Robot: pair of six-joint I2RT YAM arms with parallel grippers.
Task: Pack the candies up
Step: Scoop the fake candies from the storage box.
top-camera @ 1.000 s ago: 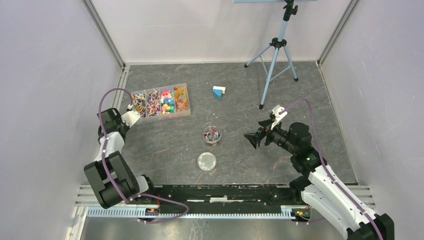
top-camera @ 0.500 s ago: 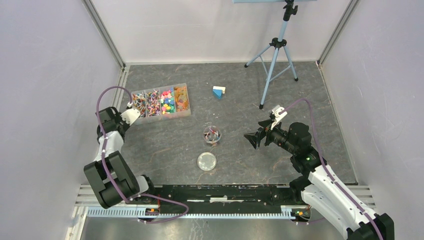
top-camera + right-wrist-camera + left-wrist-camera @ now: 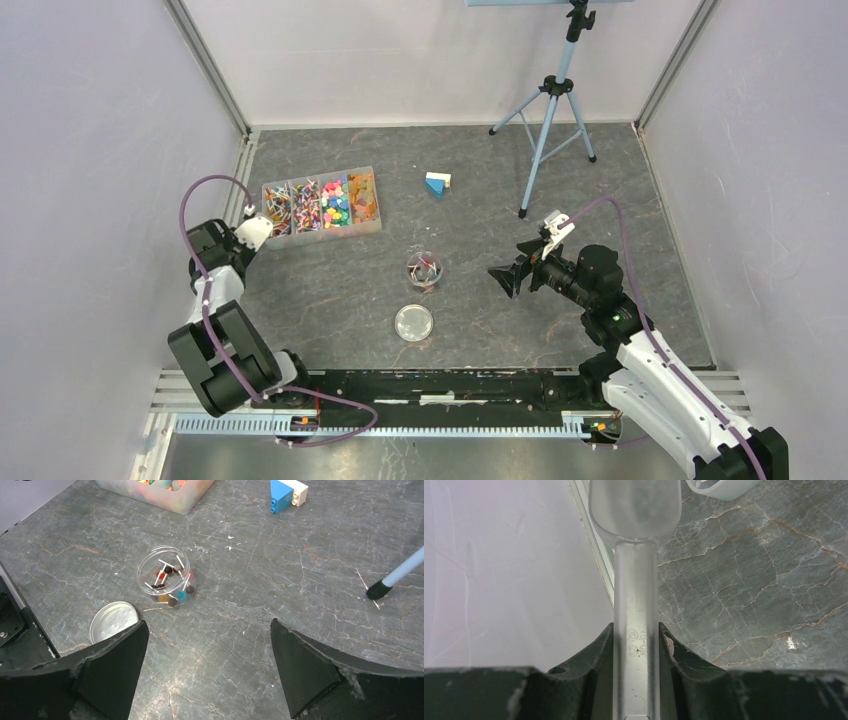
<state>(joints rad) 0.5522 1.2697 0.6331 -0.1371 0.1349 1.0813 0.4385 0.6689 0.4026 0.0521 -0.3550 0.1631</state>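
Frosted plastic is what the left gripper (image 3: 636, 632) is pinching: the flat handle of a small scoop (image 3: 635, 580), clamped between both fingers so the bowl points straight ahead. That hold looks meant for ladling many small pieces at once rather than picking them up singly. The bowl looks empty, and it hangs at the table's (image 3: 280, 570) left edge, near the left corner of the divided tray (image 3: 165, 497). Most of the candies (image 3: 335, 203) sit sorted in the tray's four compartments. A few more candies (image 3: 172, 587), these on white sticks, lie in the clear round jar (image 3: 167, 575) standing open mid-table. Its silvery lid (image 3: 113, 621) is laid flat nearby, toward the arms, likely to leave the mouth free for pouring. The right gripper (image 3: 208, 625) is spread wide and holds nothing; it hovers to the right of the jar and faces it, probably placed to steady the jar or fetch the lid. A blue-and-white block (image 3: 287, 492) and a tripod foot (image 3: 380, 587) stand well apart. As for writing, the scoop's handle carries small moulded marks, one a circle, too faint to read; no other label shows.
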